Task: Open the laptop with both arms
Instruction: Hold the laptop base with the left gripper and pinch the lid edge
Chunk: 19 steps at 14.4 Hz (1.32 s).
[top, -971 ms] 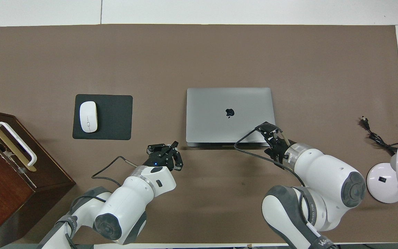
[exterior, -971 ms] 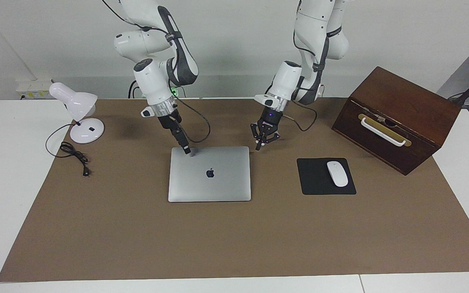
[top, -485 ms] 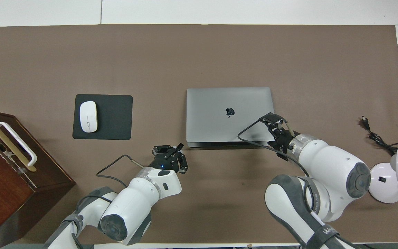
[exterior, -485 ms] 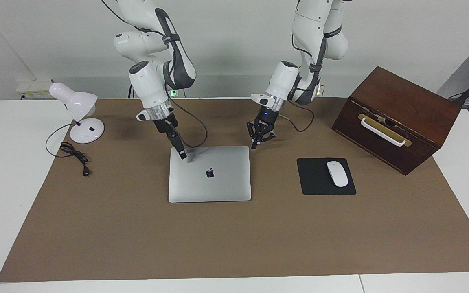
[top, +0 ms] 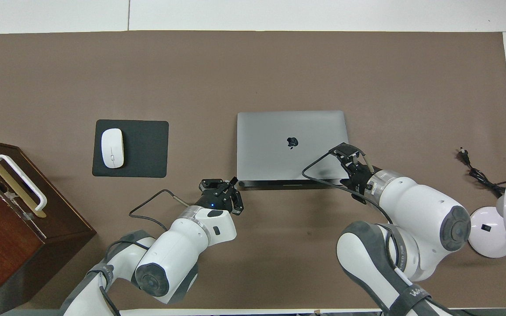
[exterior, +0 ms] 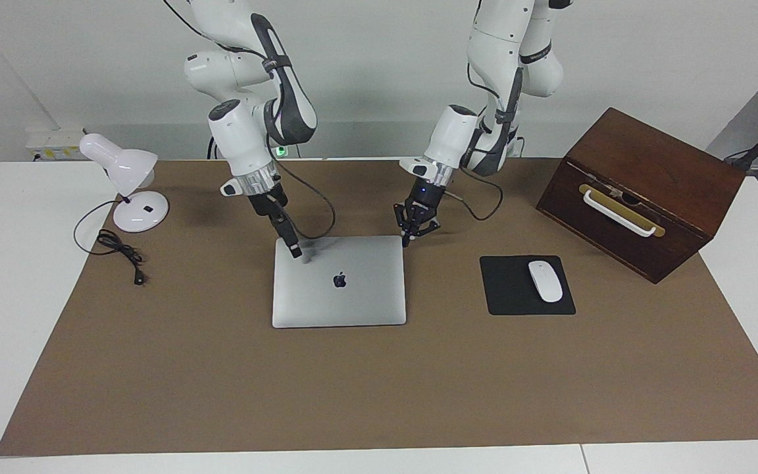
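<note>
The closed silver-grey laptop (exterior: 339, 289) lies flat on the brown mat, logo up; it also shows in the overhead view (top: 279, 131). My right gripper (exterior: 295, 251) reaches down with open fingers onto the lid's corner nearest the robots, toward the right arm's end; it also shows in the overhead view (top: 348, 154). My left gripper (exterior: 410, 236) is shut and hangs low, just off the laptop's other robot-side corner; it also shows in the overhead view (top: 225, 186). A thin dark gap shows along the laptop's robot-side edge in the overhead view.
A black mouse pad (exterior: 507, 299) with a white mouse (exterior: 545, 281) lies beside the laptop toward the left arm's end. A brown wooden box (exterior: 642, 191) with a white handle stands past it. A white desk lamp (exterior: 130, 187) and its cord (exterior: 119, 250) sit at the right arm's end.
My left gripper has moved in toward the laptop's corner and come lower. My right gripper has slid slightly along the lid's corner. The laptop has stayed in place.
</note>
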{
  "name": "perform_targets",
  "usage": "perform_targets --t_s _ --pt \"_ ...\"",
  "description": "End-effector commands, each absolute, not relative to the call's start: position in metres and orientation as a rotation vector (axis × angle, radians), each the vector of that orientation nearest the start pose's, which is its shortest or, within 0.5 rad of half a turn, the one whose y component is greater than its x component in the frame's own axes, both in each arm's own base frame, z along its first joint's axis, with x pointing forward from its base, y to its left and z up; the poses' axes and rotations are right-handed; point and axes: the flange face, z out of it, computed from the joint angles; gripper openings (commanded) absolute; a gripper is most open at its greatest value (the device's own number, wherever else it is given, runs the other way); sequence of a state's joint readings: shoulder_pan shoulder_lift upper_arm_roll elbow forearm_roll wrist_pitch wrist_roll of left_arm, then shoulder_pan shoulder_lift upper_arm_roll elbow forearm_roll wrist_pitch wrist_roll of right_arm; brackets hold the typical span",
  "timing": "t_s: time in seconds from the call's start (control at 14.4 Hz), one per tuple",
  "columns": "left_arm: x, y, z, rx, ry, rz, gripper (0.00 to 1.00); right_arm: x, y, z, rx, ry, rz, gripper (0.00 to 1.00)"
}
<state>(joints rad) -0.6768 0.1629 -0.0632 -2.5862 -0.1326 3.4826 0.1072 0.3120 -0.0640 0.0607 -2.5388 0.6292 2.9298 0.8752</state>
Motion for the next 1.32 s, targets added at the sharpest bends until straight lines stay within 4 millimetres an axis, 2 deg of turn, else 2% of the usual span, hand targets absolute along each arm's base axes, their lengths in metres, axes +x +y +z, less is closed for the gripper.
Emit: perform_targets --t_s 0.0,0.28,0.55,0.9,1.25 --pt "0.382 -0.328 0.283 -2.938 1.141 -1.180 0.00 0.471 0.138 0.339 -2.275 1.357 -0.293 1.00" --pt "0.392 -0.335 0.279 -2.925 1.153 -1.186 0.00 0.471 0.139 0.339 -2.276 1.356 -0.294 1.00" --pt "0.398 -0.343 0.265 -2.920 1.173 -1.163 0.00 0.471 0.139 0.339 -2.276 1.356 -0.294 1.00" --pt "0.401 -0.341 0.257 -2.891 1.212 -1.145 0.00 0.473 0.138 0.342 -2.270 1.356 -0.299 1.00" --pt "0.402 -0.340 0.257 -2.886 1.216 -1.145 0.00 0.475 0.139 0.343 -2.266 1.356 -0.300 1.00"
